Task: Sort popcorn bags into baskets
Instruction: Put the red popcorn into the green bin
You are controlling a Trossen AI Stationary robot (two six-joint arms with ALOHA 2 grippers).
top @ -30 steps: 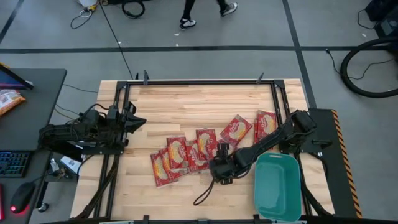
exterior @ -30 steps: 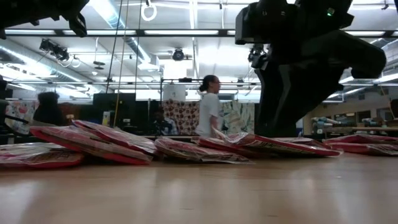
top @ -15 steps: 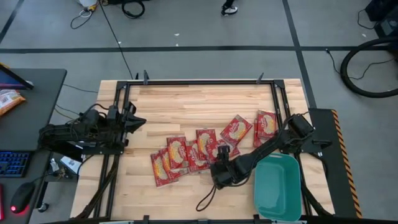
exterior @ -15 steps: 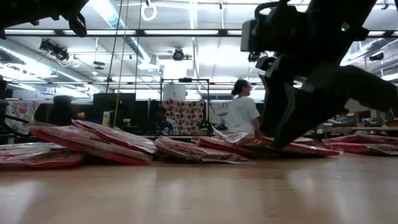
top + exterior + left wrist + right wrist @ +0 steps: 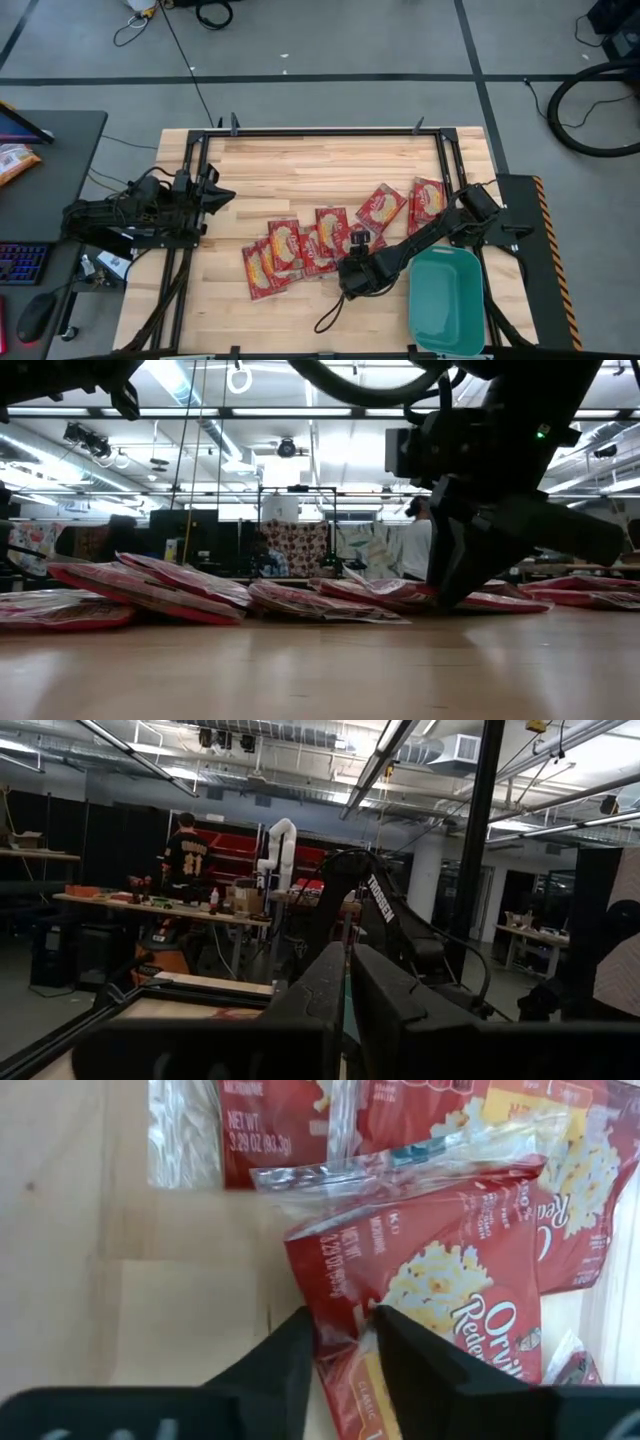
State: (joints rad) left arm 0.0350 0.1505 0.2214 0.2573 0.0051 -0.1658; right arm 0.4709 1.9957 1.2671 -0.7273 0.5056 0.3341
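Teal basket (image 5: 447, 299) holds nothing yet; every bag (image 5: 283, 247) lies on the table. My right gripper (image 5: 345, 1342) pinches one bag's (image 5: 440, 1295) edge; left gripper (image 5: 347, 982), together, waits aside.

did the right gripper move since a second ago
Yes. In the high view the right gripper has shifted slightly toward the table's near edge, judged against the teal basket, and now pinches the edge of a popcorn bag.

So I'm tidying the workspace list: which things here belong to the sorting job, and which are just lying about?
Job:
- popcorn bags
- teal basket
- right gripper, closing on a bag's edge
- left gripper, parked at the table's left edge

Lying about:
- keyboard
- orange packet on the side desk
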